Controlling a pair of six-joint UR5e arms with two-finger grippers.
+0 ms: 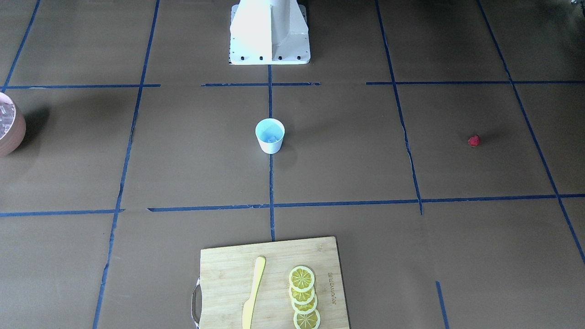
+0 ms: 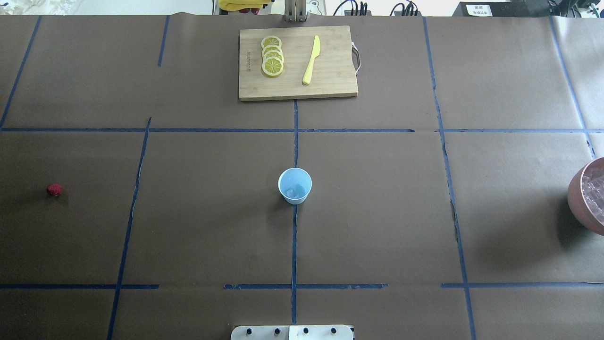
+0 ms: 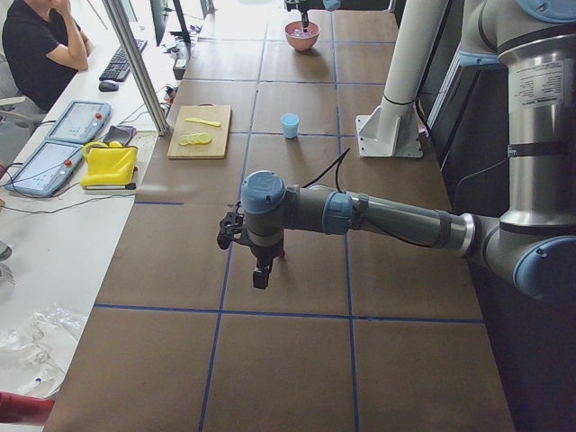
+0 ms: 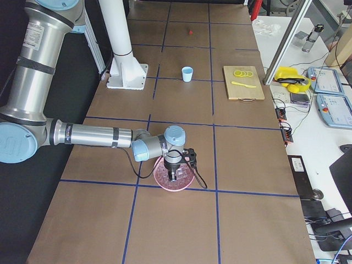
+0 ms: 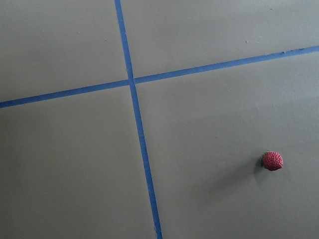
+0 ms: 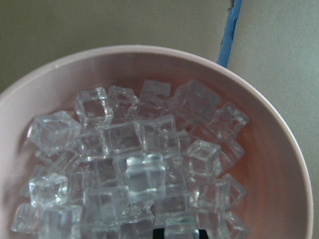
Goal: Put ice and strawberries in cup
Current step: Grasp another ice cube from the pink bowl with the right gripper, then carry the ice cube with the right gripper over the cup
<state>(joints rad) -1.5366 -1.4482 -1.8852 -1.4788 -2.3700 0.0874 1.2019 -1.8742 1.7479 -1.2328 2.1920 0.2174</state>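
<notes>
The white cup (image 2: 295,185) with a pale blue inside stands upright at the table's middle, and it also shows in the front view (image 1: 270,135). Some pale ice seems to lie in its bottom. The red strawberry (image 2: 54,190) lies alone on the brown paper far to the robot's left, and it shows in the left wrist view (image 5: 272,161). My left gripper (image 3: 261,274) hangs well above the table near the strawberry; I cannot tell its state. Several ice cubes (image 6: 144,174) fill the pinkish bowl (image 4: 165,179). My right gripper (image 4: 175,171) hovers over it; I cannot tell its state.
A wooden cutting board (image 2: 297,63) at the far side holds lemon slices (image 2: 272,55) and a yellow knife (image 2: 311,60). The bowl (image 2: 578,198) sits at the table's right edge. Blue tape lines cross the brown paper. An operator's desk lies beyond the far edge.
</notes>
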